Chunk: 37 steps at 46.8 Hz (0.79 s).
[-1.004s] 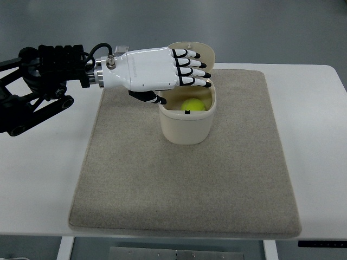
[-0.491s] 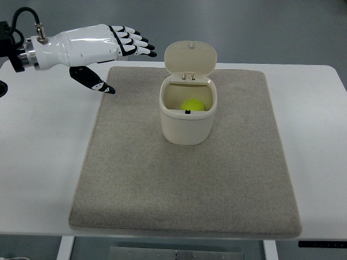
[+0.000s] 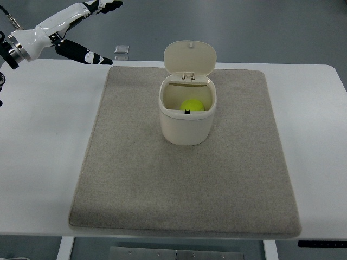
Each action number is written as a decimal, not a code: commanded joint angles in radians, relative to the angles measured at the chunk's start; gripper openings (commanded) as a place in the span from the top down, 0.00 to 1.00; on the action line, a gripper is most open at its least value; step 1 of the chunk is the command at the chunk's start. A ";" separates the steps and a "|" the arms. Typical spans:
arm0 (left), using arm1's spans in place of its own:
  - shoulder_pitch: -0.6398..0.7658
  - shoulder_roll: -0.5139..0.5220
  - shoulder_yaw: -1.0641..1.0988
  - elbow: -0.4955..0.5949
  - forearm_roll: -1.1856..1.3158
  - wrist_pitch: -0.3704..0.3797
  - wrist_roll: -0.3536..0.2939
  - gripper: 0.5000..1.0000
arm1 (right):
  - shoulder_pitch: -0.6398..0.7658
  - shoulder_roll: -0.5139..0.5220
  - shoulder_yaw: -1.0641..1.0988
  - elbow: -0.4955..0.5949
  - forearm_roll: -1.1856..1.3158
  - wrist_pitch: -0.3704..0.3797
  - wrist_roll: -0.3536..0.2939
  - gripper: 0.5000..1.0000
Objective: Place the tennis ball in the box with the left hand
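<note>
My left hand (image 3: 68, 21) sits upper left, fingers spread, holding nothing; the ball (image 3: 192, 104) lies inside the open box (image 3: 186, 124) mid-frame

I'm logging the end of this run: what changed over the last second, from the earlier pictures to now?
The left hand pulled back from above the box toward the upper left corner, fingers open, holding nothing. The tennis ball stayed inside the box, lid still up, and the mat has not shifted. The right hand is out of view.
</note>
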 commanded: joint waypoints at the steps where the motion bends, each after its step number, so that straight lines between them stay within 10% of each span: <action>1: 0.020 -0.057 0.000 0.083 -0.099 0.000 0.000 0.02 | 0.000 0.000 0.000 0.000 -0.001 0.000 0.000 0.20; 37: 0.002 -0.262 0.011 0.306 -0.618 -0.138 0.098 0.02 | 0.000 0.000 0.000 0.000 0.001 0.000 0.000 0.20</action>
